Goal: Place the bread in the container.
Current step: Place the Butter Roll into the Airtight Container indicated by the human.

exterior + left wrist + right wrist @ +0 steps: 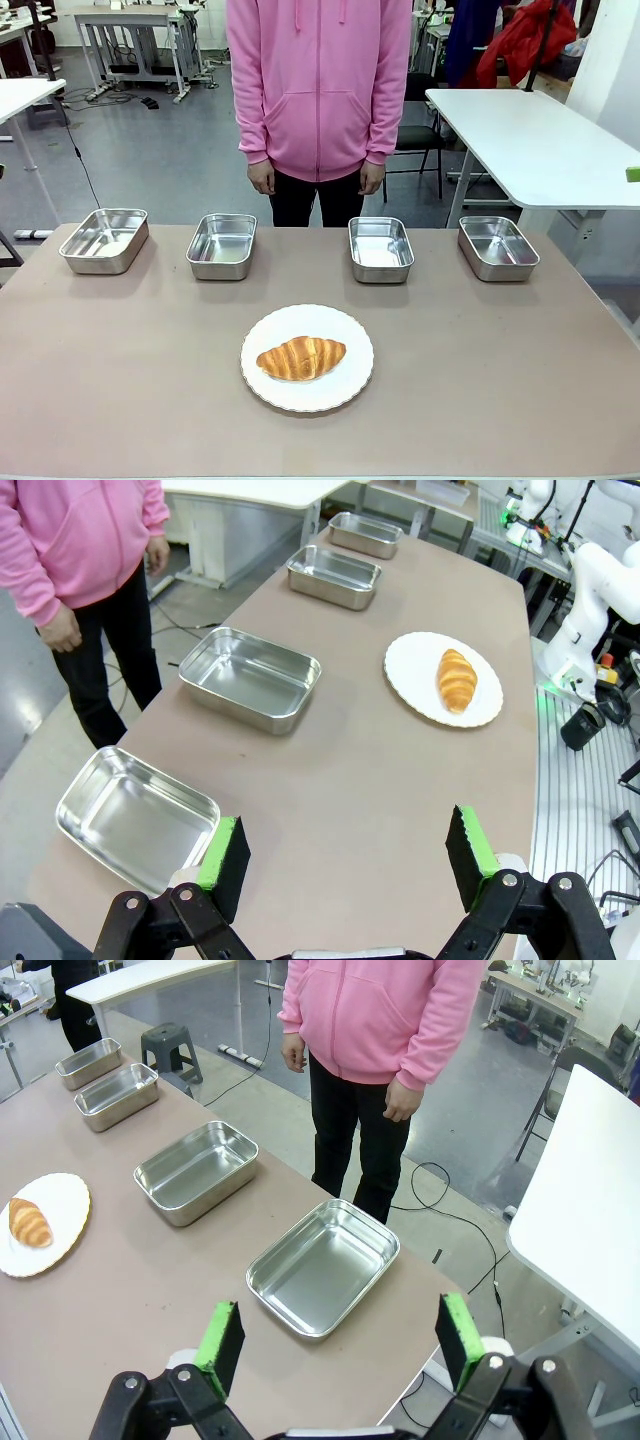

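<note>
as bread [301, 358] lies on plate [350, 378], left hand [346, 845] open, right hand [338, 1328] open

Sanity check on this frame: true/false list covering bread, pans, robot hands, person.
1. The bread lies on the white plate. True.
2. The four steel pans are all empty. True.
3. The robot's left hand is shut on the bread. False: it is open, empty and well apart from the bread.
4. The robot's right hand is open. True.
5. The person holds a pan. False: the person's hands hang empty.
</note>
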Controlling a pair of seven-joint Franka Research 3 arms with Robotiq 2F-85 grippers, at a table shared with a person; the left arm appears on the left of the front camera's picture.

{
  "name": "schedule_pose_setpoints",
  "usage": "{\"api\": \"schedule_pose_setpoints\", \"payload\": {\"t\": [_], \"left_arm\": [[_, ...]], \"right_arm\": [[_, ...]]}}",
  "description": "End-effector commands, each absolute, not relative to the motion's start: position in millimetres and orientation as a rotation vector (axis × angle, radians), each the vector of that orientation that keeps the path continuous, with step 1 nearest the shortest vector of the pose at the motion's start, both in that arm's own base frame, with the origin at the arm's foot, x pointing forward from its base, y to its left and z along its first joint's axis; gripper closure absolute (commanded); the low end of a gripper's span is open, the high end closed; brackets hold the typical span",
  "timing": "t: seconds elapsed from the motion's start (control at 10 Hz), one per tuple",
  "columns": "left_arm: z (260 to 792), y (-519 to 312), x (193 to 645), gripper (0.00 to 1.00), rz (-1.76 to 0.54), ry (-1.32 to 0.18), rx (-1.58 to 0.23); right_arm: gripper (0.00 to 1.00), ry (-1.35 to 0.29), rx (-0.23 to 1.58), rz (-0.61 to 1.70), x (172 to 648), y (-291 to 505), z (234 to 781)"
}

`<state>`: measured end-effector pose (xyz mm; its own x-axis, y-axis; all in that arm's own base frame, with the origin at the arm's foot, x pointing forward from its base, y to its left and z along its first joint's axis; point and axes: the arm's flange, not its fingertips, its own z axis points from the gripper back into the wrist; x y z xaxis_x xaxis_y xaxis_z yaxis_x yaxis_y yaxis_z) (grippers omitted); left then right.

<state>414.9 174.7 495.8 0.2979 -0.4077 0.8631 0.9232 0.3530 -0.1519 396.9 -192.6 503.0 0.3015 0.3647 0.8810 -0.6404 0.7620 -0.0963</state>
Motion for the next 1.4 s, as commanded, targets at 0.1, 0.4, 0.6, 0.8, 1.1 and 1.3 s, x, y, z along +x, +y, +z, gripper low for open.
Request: {"api": "schedule_pose_setpoints", "payload": {"t": [0.1,0.4,0.6,0.8,1.1,1.3], "left_arm": [[497.8,174.2,413.7,0.00,-1.010,-0.840,-0.747],[497.8,174.2,413.7,0.00,-1.010,-0.840,-0.747],[497.8,174.2,413.7,0.00,-1.010,-0.840,-0.747],[497.8,174.2,413.7,0.00,-1.010,-0.840,-0.747],[497.8,174.2,413.7,0.00,-1.010,-0.840,-0.747],[497.8,174.2,413.7,0.00,-1.010,-0.840,-0.747]], "right_arm": [[0.00,-1.080,0.294,0.692,395.7,-191.3,504.2],[0.00,-1.080,0.294,0.692,395.7,-191.3,504.2],[0.00,-1.080,0.294,0.692,395.7,-191.3,504.2],[0.00,-1.080,0.294,0.692,395.7,-191.3,504.2],[0.00,-1.080,0.294,0.692,395.7,-191.3,504.2],[0.00,-1.080,0.294,0.692,395.7,-191.3,504.2]]}}
